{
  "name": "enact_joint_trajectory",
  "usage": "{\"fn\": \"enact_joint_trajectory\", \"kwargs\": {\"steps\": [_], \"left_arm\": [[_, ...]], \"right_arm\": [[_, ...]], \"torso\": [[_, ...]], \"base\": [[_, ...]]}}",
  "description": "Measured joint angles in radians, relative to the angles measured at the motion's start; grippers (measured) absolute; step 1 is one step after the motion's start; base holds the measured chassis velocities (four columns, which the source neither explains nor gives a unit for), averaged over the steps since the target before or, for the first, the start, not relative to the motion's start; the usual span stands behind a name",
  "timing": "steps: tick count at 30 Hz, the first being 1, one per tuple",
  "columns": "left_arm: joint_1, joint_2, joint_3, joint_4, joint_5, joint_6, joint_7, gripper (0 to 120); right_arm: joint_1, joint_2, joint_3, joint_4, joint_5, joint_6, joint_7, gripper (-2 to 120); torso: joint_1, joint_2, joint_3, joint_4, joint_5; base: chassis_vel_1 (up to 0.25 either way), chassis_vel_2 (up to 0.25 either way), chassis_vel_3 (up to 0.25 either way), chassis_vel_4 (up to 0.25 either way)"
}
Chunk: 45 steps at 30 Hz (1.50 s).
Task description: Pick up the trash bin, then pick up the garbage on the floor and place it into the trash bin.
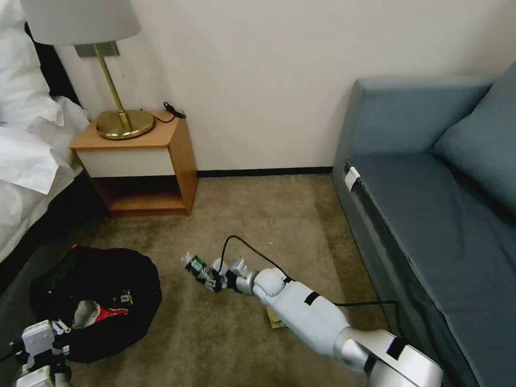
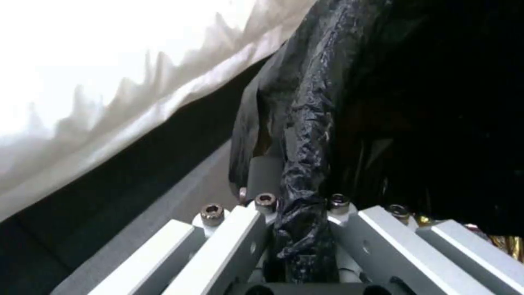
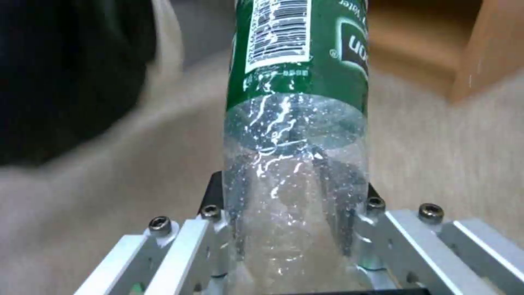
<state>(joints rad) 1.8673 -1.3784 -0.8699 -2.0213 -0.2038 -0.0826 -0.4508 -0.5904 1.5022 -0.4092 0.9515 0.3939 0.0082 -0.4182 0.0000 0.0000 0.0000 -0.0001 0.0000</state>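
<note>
Right gripper [image 1: 207, 278], frame centre-bottom, is clamped on the clear green-labelled bottle [image 1: 194, 266]; in the right wrist view the bottle [image 3: 294, 135] sits squarely between the jaws. Left gripper [image 2: 297, 241] at lower left is pinched on the bagged rim of the trash bin [image 1: 107, 293], which shows a red-and-white wrapper [image 1: 99, 313] inside. Tan paper wrapper [image 1: 275, 320] lies on the carpet [image 1: 258, 215], half under the right arm. My call: carry the bottle left, release only once fully over the opening, and keep the rim grip steady.
</note>
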Motion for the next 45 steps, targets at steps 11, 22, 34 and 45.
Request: {"fn": "enact_joint_trajectory", "kwargs": {"steps": [11, 22, 34, 45], "left_arm": [[-0.042, -0.017, 0.011, -0.005, -0.036, 0.059, -0.03, 2], [-0.073, -0.031, 0.025, -0.027, -0.039, 0.103, -0.04, 2], [-0.07, -0.038, 0.031, -0.042, -0.023, 0.105, -0.038, 2], [-0.058, -0.067, 0.038, -0.081, -0.024, 0.107, -0.033, 2]], "right_arm": [[-0.029, -0.059, -0.027, 0.299, 0.156, -0.042, -0.017, 29], [-0.009, -0.06, -0.068, 0.36, 0.225, -0.058, -0.114, 29], [0.069, 0.032, -0.139, 0.233, 0.237, -0.053, -0.131, 29], [0.088, 0.107, -0.208, 0.074, 0.208, -0.003, -0.161, 29]], "torso": [[0.0, 0.0, 0.0, 0.0002, 0.0], [0.0, 0.0, 0.0, 0.0, 0.0], [0.0, 0.0, 0.0, 0.0002, -0.0001], [0.0, 0.0, 0.0, 0.0001, -0.0001]], "base": [[0.0, 0.0, 0.0, 0.0], [0.0, 0.0, 0.0, 0.0], [0.0, 0.0, 0.0, 0.0], [0.0, 0.0, 0.0, 0.0]]}}
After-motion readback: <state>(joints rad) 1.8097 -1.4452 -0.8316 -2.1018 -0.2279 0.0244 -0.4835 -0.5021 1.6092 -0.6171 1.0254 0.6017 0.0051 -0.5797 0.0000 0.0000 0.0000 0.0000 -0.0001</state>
